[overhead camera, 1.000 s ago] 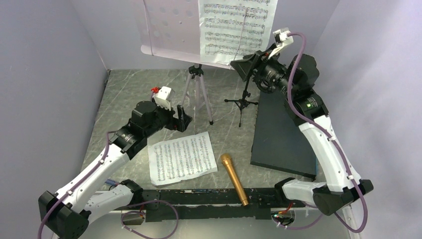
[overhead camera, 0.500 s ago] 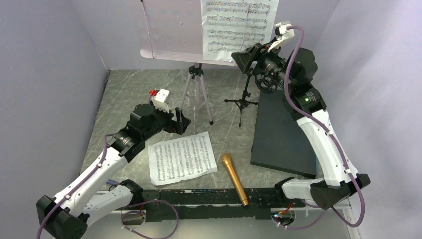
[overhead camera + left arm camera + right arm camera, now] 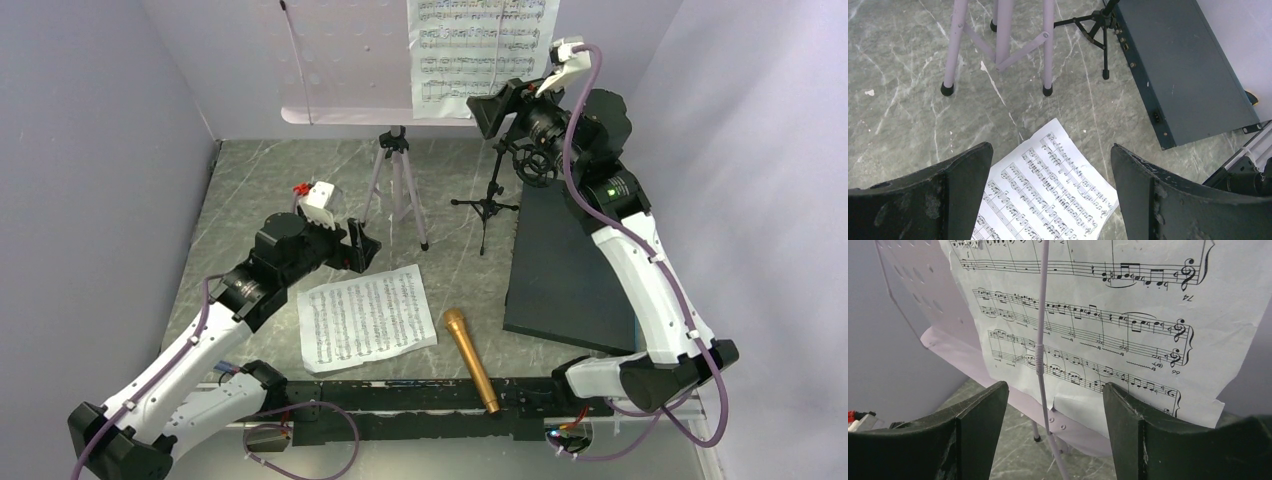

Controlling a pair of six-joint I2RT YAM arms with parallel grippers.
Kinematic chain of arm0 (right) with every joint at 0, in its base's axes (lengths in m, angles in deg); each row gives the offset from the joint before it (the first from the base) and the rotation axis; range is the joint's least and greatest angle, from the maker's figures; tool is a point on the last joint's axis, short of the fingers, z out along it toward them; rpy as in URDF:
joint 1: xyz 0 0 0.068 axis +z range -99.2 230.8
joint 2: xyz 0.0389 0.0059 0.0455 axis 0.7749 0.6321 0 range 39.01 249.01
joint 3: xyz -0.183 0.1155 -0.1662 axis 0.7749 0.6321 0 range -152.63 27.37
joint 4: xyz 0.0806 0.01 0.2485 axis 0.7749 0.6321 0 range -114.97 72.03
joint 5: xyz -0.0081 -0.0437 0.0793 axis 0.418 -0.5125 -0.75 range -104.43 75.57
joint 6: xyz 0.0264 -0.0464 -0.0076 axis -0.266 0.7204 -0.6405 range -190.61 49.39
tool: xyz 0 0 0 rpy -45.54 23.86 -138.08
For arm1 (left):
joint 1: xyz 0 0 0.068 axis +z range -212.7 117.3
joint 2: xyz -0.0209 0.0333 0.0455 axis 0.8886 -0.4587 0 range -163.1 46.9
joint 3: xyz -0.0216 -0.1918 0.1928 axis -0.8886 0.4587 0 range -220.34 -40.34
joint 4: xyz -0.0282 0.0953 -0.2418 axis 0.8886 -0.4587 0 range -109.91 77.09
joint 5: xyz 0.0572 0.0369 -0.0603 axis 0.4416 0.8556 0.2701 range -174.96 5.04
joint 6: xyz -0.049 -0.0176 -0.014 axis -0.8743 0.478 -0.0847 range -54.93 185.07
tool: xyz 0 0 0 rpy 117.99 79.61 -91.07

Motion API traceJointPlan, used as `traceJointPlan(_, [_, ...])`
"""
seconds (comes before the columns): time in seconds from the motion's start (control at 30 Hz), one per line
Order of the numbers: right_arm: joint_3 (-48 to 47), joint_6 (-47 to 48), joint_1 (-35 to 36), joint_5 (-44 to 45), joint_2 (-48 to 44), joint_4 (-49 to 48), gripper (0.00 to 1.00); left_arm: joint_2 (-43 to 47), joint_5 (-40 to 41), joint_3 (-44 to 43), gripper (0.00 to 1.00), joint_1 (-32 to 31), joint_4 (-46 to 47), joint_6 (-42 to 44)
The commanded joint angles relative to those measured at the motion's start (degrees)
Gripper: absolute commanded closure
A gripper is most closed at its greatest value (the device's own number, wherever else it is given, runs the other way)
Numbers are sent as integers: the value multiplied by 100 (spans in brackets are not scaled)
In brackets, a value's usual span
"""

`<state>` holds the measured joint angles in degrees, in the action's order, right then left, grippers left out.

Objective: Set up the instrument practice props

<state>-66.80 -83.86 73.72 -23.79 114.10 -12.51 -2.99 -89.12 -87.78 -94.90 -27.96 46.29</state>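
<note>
The lilac music stand (image 3: 345, 70) stands at the back on its tripod (image 3: 398, 185). One music sheet (image 3: 480, 50) rests on its desk behind a thin wire retainer (image 3: 1040, 340). My right gripper (image 3: 492, 108) is open and empty, raised close in front of that sheet's lower edge (image 3: 1108, 340). The second music sheet (image 3: 366, 317) lies flat on the table. My left gripper (image 3: 360, 245) is open and empty above its far edge (image 3: 1058, 185). The gold microphone (image 3: 470, 358) lies to the sheet's right. The black mic stand (image 3: 488, 195) stands beside the tripod.
A dark grey flat slab (image 3: 568, 265) lies on the right, also in the left wrist view (image 3: 1183, 65). Grey walls close in the left, back and right. A black rail (image 3: 420, 400) runs along the near edge.
My right gripper has risen and moved closer to the sheet on the stand. My left gripper has shifted slightly nearer the flat sheet. Nothing was grasped.
</note>
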Motion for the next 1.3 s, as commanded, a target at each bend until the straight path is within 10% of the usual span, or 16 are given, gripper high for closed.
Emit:
traceJointPlan(0.0, [-306, 66, 0, 233, 2, -80, 26, 145, 81, 52, 7, 21, -2, -160])
traceJointPlan(1.27, [2689, -804, -2, -1217, -2334, 313, 7, 155, 554, 1015, 7, 43, 553, -1292])
